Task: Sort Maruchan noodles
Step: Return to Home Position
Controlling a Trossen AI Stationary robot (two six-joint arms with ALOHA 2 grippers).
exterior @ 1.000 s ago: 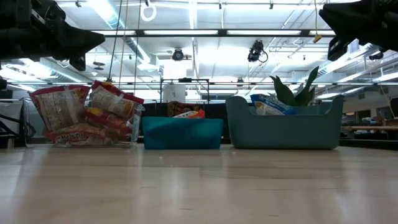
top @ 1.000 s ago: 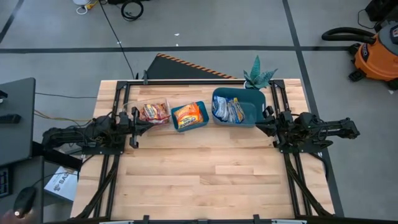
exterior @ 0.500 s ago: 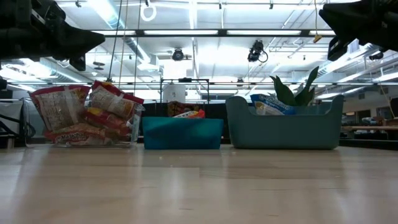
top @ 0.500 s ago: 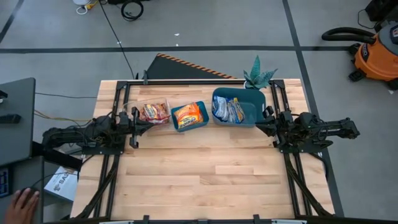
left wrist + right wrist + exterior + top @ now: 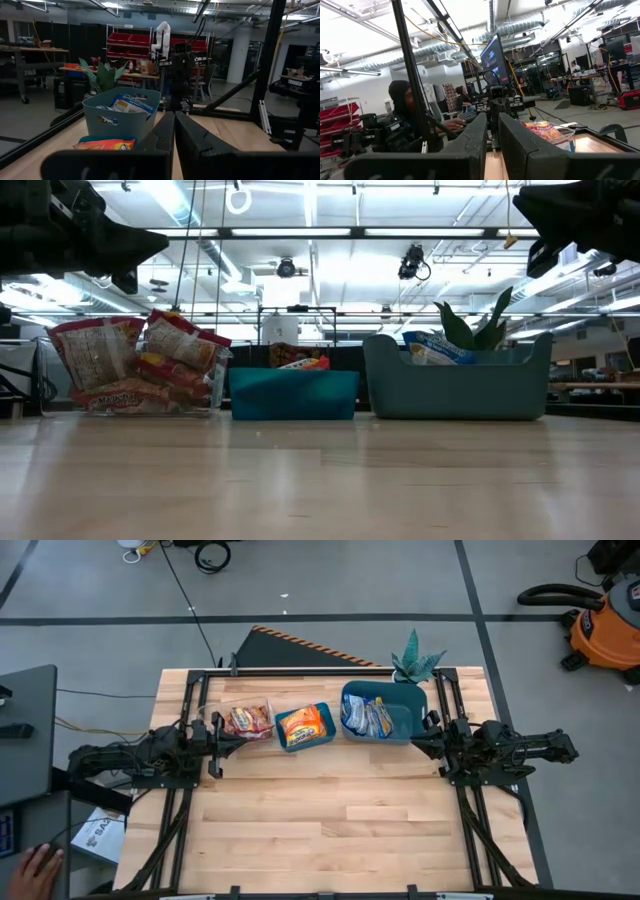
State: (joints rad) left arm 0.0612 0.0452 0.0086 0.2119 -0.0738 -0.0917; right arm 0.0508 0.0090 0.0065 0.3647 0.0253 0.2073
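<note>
The Maruchan noodles lie sorted in three containers along the table's far side. Red packets [image 5: 247, 720] stand in a clear box [image 5: 130, 365]. Orange-yellow packets [image 5: 304, 726] fill a small teal bin [image 5: 293, 393]. Blue-silver packets [image 5: 368, 717] sit in a large teal bin [image 5: 455, 385]. My left gripper [image 5: 222, 743] hovers at the table's left side, just near of the clear box, its fingers shut [image 5: 174, 135]. My right gripper [image 5: 420, 740] hovers at the right side, near the large bin's corner, with a narrow gap between its fingers [image 5: 493, 131]. Neither holds anything.
A green plant [image 5: 415, 662] stands behind the large bin at the far right corner. Black frame rails [image 5: 300, 670] run along the far edge and both sides. Bare wood [image 5: 330, 830] covers the table's near half. A person's hand [image 5: 38, 865] shows off the near left corner.
A person's hand has come into the high view beyond the table's near left corner. Both arms, the containers and the packets have kept still.
</note>
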